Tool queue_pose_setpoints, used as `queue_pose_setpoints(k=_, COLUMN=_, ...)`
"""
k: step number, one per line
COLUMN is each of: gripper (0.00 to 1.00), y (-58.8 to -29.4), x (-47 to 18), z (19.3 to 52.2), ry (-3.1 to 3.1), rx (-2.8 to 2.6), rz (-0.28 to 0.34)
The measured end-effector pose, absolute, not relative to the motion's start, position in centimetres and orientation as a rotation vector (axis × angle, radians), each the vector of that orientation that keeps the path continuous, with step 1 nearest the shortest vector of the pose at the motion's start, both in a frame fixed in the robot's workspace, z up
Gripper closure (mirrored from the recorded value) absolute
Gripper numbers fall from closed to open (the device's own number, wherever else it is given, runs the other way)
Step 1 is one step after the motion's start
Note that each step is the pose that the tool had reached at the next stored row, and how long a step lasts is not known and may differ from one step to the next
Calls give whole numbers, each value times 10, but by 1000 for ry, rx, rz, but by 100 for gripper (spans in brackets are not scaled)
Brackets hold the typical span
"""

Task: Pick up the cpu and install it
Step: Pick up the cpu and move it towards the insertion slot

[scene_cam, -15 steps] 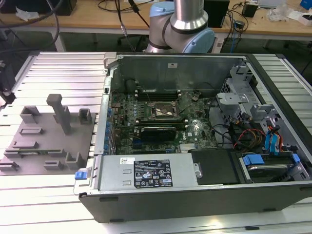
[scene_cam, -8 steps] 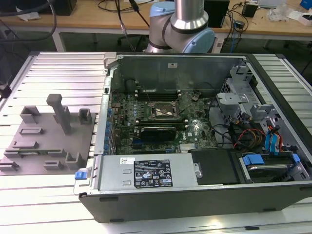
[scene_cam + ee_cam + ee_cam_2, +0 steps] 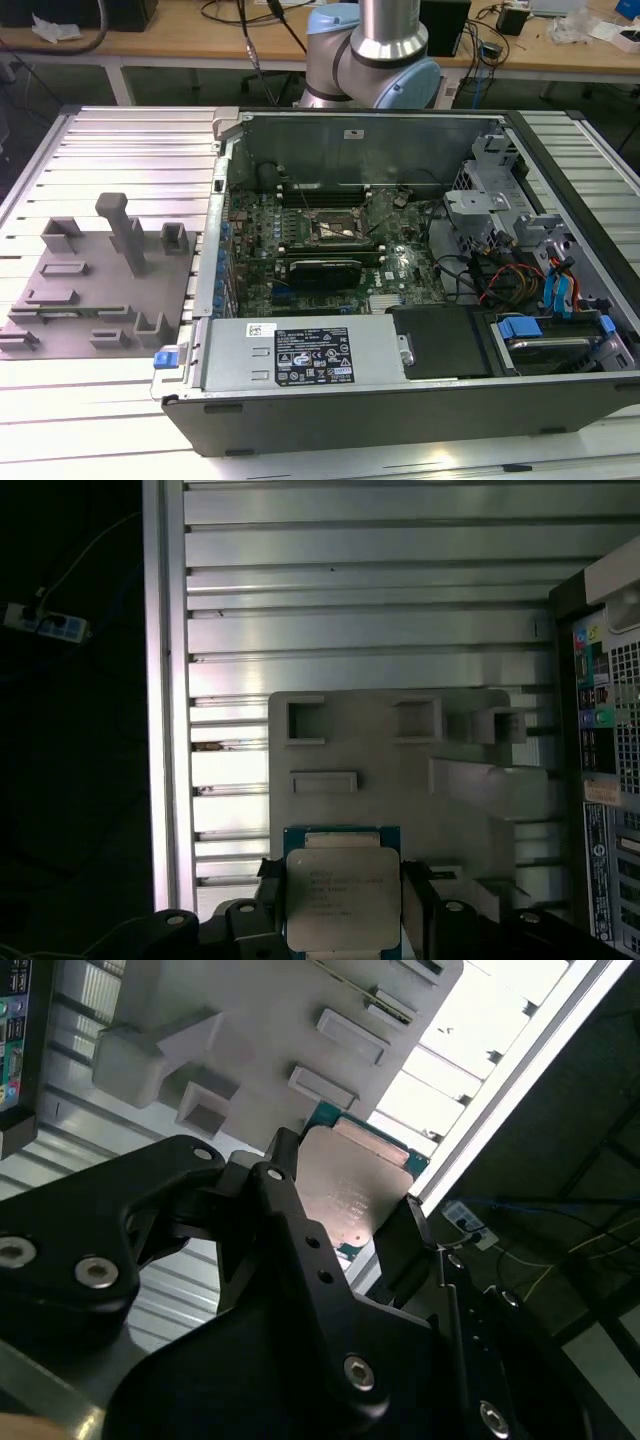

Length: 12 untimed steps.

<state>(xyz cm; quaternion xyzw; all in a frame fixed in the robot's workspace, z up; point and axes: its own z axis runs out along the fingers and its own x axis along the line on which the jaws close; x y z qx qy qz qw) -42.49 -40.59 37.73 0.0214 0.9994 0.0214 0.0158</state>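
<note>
The cpu (image 3: 342,900) is a pale silver square chip with a green rim, gripped on two opposite edges between my gripper's (image 3: 342,908) black fingers (image 3: 415,905). In the second wrist view the cpu (image 3: 352,1188) sits tilted in my shut gripper (image 3: 345,1210), one finger (image 3: 285,1185) on each side. Behind it lies the grey plastic tray (image 3: 400,770) with upright blocks and shallow recesses. In the exterior view the dark square socket (image 3: 335,232) with its metal frame lies on the motherboard inside the open computer case (image 3: 400,400).
The tray (image 3: 95,270) rests on a ribbed aluminium table (image 3: 130,140) at the exterior view's left, beside the case. The table's edge (image 3: 165,730) drops to a dark floor with cables. Drive cages and cables (image 3: 540,270) crowd the case's right side. The arm's base (image 3: 375,55) stands behind the case.
</note>
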Motion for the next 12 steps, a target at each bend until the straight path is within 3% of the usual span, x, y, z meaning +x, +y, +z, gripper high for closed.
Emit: queue_pose_setpoints(k=12, gripper=45, y=-405, x=-425, z=421, ry=3108, rx=66, rz=66)
